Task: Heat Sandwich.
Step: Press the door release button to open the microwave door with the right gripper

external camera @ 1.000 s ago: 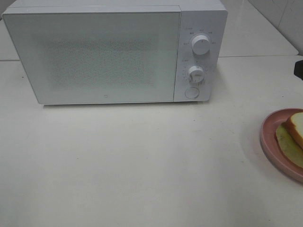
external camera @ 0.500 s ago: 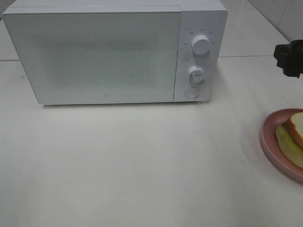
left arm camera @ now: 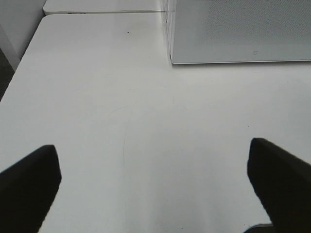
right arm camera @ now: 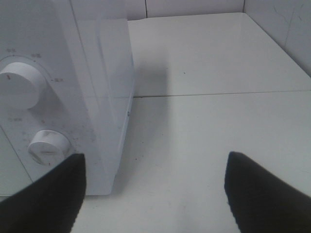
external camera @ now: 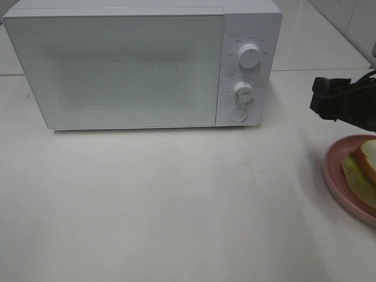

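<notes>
The sandwich (external camera: 365, 169), white bread with a yellow-green filling, lies on a round pink plate (external camera: 332, 167) at the table's right edge, cut off by the frame. The white microwave (external camera: 117, 70) stands at the back with its door shut. My right gripper (external camera: 323, 98) hangs just behind the plate, to the right of the microwave. In the right wrist view it (right arm camera: 155, 165) is open and empty, facing the microwave's two knobs (right arm camera: 17, 87). My left gripper (left arm camera: 153, 160) is open over bare table, with the microwave's near corner (left arm camera: 172, 58) ahead; the exterior high view does not show it.
The microwave's control panel has an upper knob (external camera: 249, 56), a lower knob (external camera: 242, 91) and a round button (external camera: 237, 114). A white tiled wall (external camera: 352, 17) rises at the back right. A seam (right arm camera: 218, 93) runs across the tabletop behind the microwave.
My right gripper has come in from the right edge, moving left and nearer, to a spot just behind the plate. The sandwich, plate and microwave have not moved.
</notes>
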{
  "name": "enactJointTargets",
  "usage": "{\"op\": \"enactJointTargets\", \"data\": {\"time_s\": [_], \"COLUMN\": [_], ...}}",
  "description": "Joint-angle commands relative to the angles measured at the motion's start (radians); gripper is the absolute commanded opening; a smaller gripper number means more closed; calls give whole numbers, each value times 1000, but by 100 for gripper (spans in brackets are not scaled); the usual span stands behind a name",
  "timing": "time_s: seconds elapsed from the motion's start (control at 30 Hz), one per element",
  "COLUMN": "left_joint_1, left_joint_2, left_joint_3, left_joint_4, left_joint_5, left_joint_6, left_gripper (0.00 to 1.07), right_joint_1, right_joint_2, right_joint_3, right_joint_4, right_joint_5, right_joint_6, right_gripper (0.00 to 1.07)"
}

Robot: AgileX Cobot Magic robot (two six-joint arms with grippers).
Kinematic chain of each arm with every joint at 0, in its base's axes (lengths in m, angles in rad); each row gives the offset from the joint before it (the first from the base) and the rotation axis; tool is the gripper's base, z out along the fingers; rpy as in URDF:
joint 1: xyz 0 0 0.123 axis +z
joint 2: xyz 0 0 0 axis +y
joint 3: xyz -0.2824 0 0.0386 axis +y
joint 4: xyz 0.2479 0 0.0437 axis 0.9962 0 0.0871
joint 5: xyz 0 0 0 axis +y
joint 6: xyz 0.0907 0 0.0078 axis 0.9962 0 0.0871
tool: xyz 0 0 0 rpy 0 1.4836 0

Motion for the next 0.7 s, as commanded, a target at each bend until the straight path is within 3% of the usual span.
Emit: {"op": "enactJointTargets", "data": {"time_s": [0.03,0.33,0.7], "left_joint_1": [2,2,2], "left_joint_2": [-29,-29,-29], "left_joint_3": [3,3,3], "left_joint_4": [-3,-3,-3], "left_joint_5": [-7,-7,-7], "left_joint_6": [-5,-5,-5], "left_gripper": [101,101,101], "right_joint_1": [61,296,475], "right_joint_2": [25,153,269], "right_joint_3": [1,1,-12], "right_joint_4": [59,310,474], "right_joint_5": [-56,-211,-271], "right_joint_6": [-44,-128,-129], "right_gripper": [76,76,76]}}
